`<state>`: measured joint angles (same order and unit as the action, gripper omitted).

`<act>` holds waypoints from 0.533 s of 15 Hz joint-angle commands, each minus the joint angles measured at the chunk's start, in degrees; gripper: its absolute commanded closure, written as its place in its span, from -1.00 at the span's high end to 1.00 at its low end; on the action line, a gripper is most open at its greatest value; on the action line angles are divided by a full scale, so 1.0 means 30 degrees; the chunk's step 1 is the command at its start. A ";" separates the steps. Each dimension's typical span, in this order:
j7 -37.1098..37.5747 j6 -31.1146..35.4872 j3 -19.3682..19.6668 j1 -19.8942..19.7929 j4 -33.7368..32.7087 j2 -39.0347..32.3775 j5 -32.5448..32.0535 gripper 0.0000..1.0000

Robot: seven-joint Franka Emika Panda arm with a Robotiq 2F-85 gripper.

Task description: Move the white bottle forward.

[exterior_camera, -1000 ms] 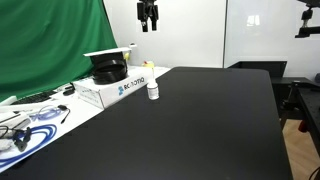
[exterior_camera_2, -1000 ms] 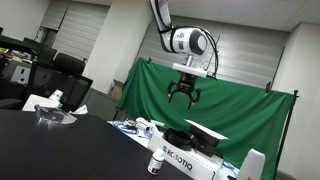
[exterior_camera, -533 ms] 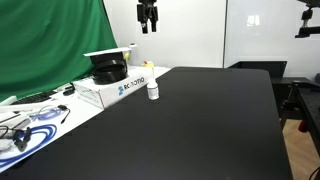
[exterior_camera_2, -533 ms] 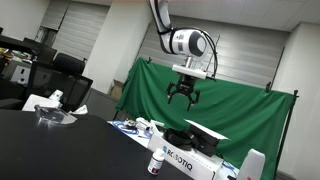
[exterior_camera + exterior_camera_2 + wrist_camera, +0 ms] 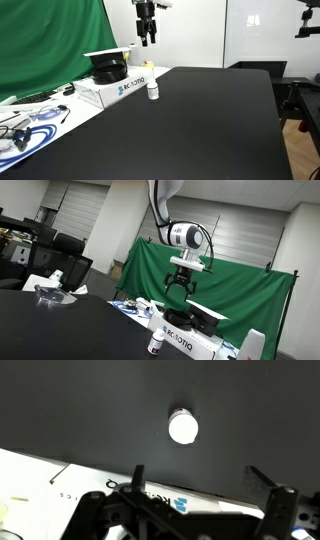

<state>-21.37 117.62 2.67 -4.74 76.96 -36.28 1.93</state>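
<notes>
Tool point(image 5: 147, 36) hangs high over the black worktop point(image 5: 200, 130), fingers spread wide and holding nothing; in an exterior view point(image 5: 179, 284) the parted fingers show against the green cloth point(image 5: 235, 295). White bottle point(image 5: 152, 91) stands upright on the worktop, well below the tool at about its 6 o'clock, just beside the white cardboard box point(image 5: 118, 89), on the box's 3 o'clock side. In the wrist view the bottle's cap point(image 5: 183, 428) lies at 12 o'clock from the tool.
</notes>
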 commanded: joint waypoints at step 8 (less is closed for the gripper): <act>0.0311 0.0107 -0.0652 -0.0304 -0.1369 -0.1836 -0.0773 1.00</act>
<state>-21.36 118.26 1.97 -4.79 75.32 -39.83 0.12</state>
